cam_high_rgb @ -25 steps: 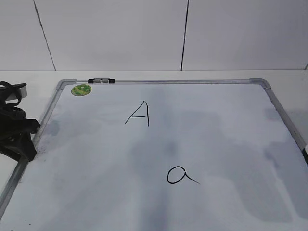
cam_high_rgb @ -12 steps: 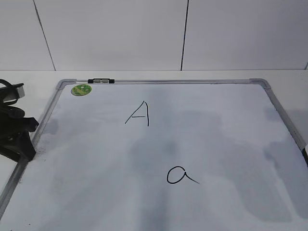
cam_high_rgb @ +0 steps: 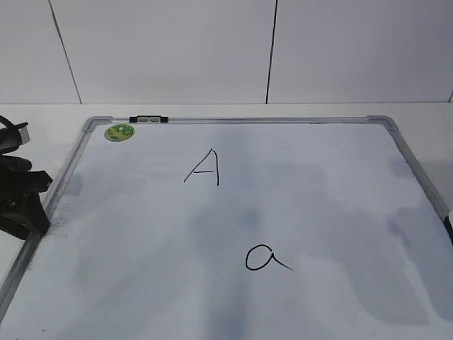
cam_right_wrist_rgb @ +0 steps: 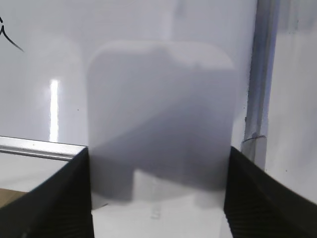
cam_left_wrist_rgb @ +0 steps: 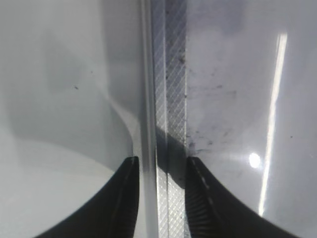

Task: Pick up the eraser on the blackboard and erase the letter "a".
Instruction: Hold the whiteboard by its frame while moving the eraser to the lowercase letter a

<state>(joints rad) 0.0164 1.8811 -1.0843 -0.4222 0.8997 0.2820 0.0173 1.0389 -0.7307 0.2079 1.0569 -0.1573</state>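
Observation:
The blackboard (cam_high_rgb: pixel 318 177) is a white dry-erase board with a grey frame, lying flat. The letter "a" (cam_high_rgb: pixel 263 258) is written low in the middle; only its tail (cam_right_wrist_rgb: pixel 12 43) shows in the right wrist view. The white eraser (cam_right_wrist_rgb: pixel 158 114) is held up above the board, near its right frame, and fills the gap between my right gripper's (cam_right_wrist_rgb: pixel 159 151) fingers, which touch its sides. Only a bit of it, white with a black underside, shows at the right edge of the exterior view. My left gripper (cam_high_rgb: pixel 35 212) (cam_left_wrist_rgb: pixel 161 161) is closed across the board's left frame (cam_left_wrist_rgb: pixel 168 99).
A capital "A" (cam_high_rgb: pixel 205 168) is written above the small one. A green sticker (cam_high_rgb: pixel 119 132) and a black-and-silver clip (cam_high_rgb: pixel 149 120) sit at the far left corner. The board's right frame rail (cam_right_wrist_rgb: pixel 260 74) runs below the eraser, off to one side. A white wall stands behind.
My left gripper has shifted slightly to the left at the board's left frame. The board and both letters have not moved.

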